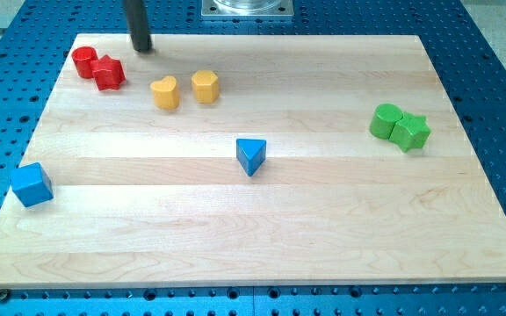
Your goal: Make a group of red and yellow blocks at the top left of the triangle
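The blue triangle (pixel 251 155) sits near the middle of the wooden board (pixel 262 237). A red cylinder (pixel 83 61) and a red star (pixel 109 73) touch each other at the view's top left. A yellow heart (pixel 165 91) and a yellow hexagon-like block (pixel 205 86) stand side by side, a little apart, to the right of the red pair. My tip (pixel 141 47) is at the board's top edge, just right of and above the red blocks, touching none.
A blue cube (pixel 32 184) sits at the board's left edge. A green cylinder (pixel 385 120) and a green star (pixel 410 132) touch at the view's right. The arm's metal base (pixel 247 8) is at the top centre.
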Motion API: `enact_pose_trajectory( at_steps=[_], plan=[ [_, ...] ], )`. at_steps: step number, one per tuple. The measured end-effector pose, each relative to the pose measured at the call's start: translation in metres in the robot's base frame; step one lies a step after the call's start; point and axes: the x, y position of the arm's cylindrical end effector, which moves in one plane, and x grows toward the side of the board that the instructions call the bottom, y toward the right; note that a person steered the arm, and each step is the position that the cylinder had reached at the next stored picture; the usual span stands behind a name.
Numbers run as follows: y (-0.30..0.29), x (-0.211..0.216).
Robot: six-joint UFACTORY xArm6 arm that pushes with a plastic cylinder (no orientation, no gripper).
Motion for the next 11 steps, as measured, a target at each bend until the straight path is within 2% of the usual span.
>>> enact_pose_trajectory(
  at_steps=[1, 2, 3, 4, 5, 7, 8, 10, 11],
  plan=[
    [-0.071, -0.005],
    [-0.072, 0.038],
    [-0.039, 0.077],
    [0.029, 0.102],
    [0.036, 0.112],
    [-0.017, 0.104],
    [-0.046, 0.133],
    [0.088, 0.135],
    [0.062, 0.122]
  ],
)
